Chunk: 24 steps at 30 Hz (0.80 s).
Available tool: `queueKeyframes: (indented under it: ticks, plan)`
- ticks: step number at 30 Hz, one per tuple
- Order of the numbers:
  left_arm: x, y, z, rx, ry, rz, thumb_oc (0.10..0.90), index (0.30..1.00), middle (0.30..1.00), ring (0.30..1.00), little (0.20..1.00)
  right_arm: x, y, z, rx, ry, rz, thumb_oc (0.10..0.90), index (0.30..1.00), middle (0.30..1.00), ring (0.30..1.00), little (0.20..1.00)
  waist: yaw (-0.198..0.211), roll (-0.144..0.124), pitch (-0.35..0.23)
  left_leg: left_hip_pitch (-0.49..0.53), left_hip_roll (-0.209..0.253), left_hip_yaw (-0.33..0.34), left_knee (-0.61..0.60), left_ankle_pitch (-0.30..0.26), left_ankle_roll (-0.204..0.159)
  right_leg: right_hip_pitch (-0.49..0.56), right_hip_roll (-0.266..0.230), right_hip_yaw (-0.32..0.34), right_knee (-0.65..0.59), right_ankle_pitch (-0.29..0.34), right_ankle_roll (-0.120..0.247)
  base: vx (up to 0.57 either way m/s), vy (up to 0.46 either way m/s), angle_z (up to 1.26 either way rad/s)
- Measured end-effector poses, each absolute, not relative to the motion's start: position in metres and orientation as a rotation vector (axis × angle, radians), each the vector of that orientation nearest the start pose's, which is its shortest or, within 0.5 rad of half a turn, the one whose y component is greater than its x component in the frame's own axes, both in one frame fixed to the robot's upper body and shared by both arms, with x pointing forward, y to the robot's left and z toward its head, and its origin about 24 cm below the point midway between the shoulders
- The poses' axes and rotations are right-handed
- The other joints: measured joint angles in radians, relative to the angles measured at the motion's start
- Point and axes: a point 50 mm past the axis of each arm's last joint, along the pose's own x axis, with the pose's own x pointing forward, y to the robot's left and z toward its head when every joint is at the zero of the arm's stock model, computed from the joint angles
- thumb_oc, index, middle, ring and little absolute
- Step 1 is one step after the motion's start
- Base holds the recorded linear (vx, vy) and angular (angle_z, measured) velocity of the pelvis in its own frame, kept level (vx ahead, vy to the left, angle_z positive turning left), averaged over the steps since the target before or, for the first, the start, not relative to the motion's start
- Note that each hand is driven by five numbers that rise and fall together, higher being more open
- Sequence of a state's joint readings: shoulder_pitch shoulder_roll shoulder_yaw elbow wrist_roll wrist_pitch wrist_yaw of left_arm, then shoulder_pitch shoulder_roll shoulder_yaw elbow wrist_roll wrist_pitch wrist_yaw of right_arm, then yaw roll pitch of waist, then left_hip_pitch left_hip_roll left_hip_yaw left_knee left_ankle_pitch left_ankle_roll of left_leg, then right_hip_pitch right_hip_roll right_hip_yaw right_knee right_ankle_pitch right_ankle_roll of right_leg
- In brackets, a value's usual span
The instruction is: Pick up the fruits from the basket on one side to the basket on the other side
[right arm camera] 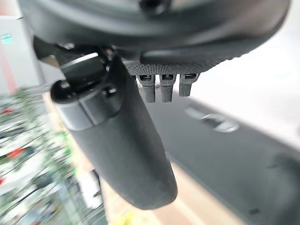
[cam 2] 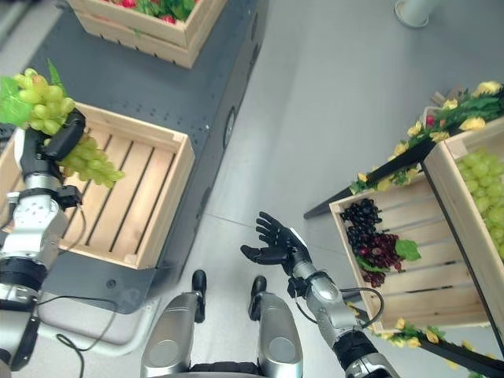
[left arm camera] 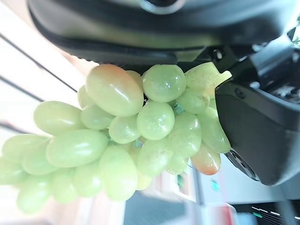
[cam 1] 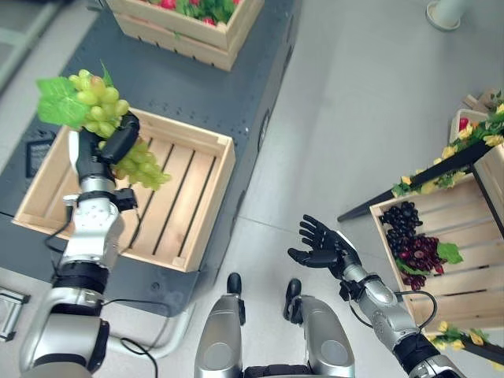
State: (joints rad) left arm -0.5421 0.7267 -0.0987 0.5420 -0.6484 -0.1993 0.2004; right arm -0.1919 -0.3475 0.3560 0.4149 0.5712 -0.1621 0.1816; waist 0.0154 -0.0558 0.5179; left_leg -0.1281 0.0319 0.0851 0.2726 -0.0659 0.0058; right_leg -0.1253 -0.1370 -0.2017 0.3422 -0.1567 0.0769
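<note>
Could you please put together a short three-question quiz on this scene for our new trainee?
1. True or false: the left hand is shut on the green grapes.
2. The right hand is: A) holding the dark grapes B) open, holding nothing C) resting in a crate.
3. Fill in: the green grapes hang above the slatted wooden ____.

Key: 1 true; 2 B; 3 crate.

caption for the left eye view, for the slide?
Left hand holds a green grape bunch above an empty wooden crate; right hand open, palm inward.
</note>
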Motion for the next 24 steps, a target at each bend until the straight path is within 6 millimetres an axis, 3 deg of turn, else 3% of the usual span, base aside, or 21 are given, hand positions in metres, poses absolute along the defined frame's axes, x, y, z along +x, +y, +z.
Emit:
queueKeyframes:
  ticks: [7,11,14,17,24]
  plan:
    - [0.335,0.274,0.185,-0.125,-0.375,0.127,0.400,0.300,0.300,0.300,0.300,0.289,-0.136,0.043,0.069,0.034,0.464,0.800,0.900,0.900,0.900,0.900,0.001,0.057,-0.046,0.136,-0.005,0.001,-0.122,0.018,0.002,0.144,0.017,-0.004,-0.144,0.037,0.013,0.08,-0.105,-0.01]
    - [0.336,0.268,0.188,-0.125,-0.388,0.061,0.400,0.300,0.300,0.300,0.300,0.294,-0.130,0.062,0.086,-0.021,0.496,0.800,0.900,0.900,0.900,0.900,-0.002,0.075,-0.149,0.175,-0.004,-0.001,-0.202,0.035,-0.001,0.196,0.032,-0.005,-0.254,0.069,0.015,0.02,-0.122,0.00]
    - [0.337,0.265,0.188,-0.117,-0.387,0.028,0.400,0.300,0.300,0.300,0.300,0.298,-0.128,0.067,0.100,-0.023,0.503,0.800,0.900,0.900,0.900,0.900,-0.001,0.079,-0.199,0.206,-0.007,-0.001,-0.250,0.046,-0.001,0.234,0.037,-0.006,-0.318,0.088,0.019,0.01,-0.126,0.01]
    - [0.339,0.259,0.190,-0.104,-0.390,-0.014,0.400,0.300,0.300,0.300,0.300,0.301,-0.123,0.077,0.127,-0.035,0.524,0.800,0.900,0.900,0.900,0.900,-0.002,0.080,-0.212,0.240,-0.011,0.000,-0.289,0.055,0.001,0.276,0.039,-0.006,-0.375,0.108,0.023,0.00,-0.107,0.00]
    - [0.352,0.217,0.203,0.003,-0.395,-0.218,0.400,0.300,0.300,0.300,0.300,0.321,-0.100,0.116,0.178,-0.102,0.570,0.800,0.900,0.900,0.900,0.900,-0.001,0.079,-0.226,0.258,-0.021,-0.003,-0.353,0.087,0.008,0.291,0.036,-0.006,-0.430,0.139,0.030,-0.01,-0.083,0.02]
